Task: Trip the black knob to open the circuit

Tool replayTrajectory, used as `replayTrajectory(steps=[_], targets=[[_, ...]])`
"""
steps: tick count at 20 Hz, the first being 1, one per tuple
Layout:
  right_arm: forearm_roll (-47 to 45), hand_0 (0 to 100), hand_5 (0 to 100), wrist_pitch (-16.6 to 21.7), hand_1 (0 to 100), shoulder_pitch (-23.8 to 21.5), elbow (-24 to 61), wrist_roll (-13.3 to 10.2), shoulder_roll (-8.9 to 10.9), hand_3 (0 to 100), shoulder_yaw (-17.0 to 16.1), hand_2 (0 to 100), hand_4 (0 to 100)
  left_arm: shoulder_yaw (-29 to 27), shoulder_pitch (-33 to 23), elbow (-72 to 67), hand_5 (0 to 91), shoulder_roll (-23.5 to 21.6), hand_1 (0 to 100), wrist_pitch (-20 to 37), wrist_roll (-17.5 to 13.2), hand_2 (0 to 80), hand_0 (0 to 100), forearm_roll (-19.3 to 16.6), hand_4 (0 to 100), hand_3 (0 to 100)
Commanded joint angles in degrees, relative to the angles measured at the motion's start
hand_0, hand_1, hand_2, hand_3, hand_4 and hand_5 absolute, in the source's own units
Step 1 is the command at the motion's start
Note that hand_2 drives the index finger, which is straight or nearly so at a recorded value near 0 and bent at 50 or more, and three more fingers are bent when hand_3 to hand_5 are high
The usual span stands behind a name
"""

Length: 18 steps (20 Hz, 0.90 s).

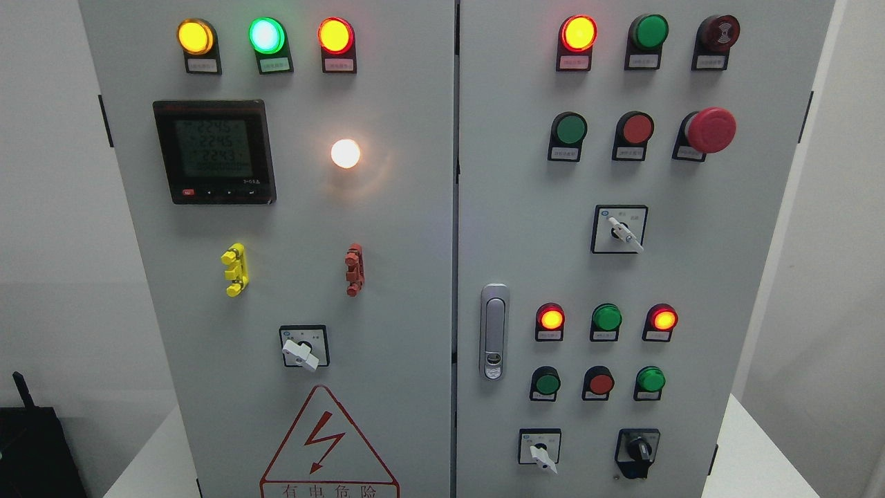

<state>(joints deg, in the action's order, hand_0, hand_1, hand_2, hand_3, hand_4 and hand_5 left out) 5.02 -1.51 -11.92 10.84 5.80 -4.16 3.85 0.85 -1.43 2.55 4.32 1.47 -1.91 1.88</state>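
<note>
Black knob [637,449] unobstructed in front; white selector [541,453] well left, green button [650,380] above, bare panel right

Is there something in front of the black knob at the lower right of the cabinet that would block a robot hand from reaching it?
Nothing visible covers the black knob. It sits exposed on the right door, with only the white-handled switch to its left. No robot hand is in view.

Neither arm nor robot hand in head view.

industrial test lab | grey control cabinet [415,228] | indicator lamps [336,35]
</note>
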Motion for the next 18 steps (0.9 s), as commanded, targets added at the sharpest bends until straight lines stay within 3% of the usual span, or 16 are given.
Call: replayTrajectory(steps=[1, 11, 18], targets=[[-0.27, 0, 0, 0.20, 10, 0.05, -0.11, 0.44, -0.15, 0, -0.24, 0, 0, -0.14, 0.12, -0.01, 0.0, -0.01, 39, 0.20, -0.02, 0.0, 12, 0.14, 0, 0], [-0.54, 0, 0, 0.90, 10, 0.14, 0.59, 0.18, -0.15, 0, -1.04, 0, 0, -0.14, 0.12, -0.01, 0.0, -0.01, 39, 0.19, -0.02, 0.0, 12, 0.14, 0, 0], [-0.54, 0, 0, 7.13, 6, 0.58, 0.59, -0.53, -0.94, 0, -4.64, 0, 0, -0.14, 0.12, -0.01, 0.0, -0.01, 39, 0.11, -0.02, 0.0, 12, 0.14, 0, 0]])
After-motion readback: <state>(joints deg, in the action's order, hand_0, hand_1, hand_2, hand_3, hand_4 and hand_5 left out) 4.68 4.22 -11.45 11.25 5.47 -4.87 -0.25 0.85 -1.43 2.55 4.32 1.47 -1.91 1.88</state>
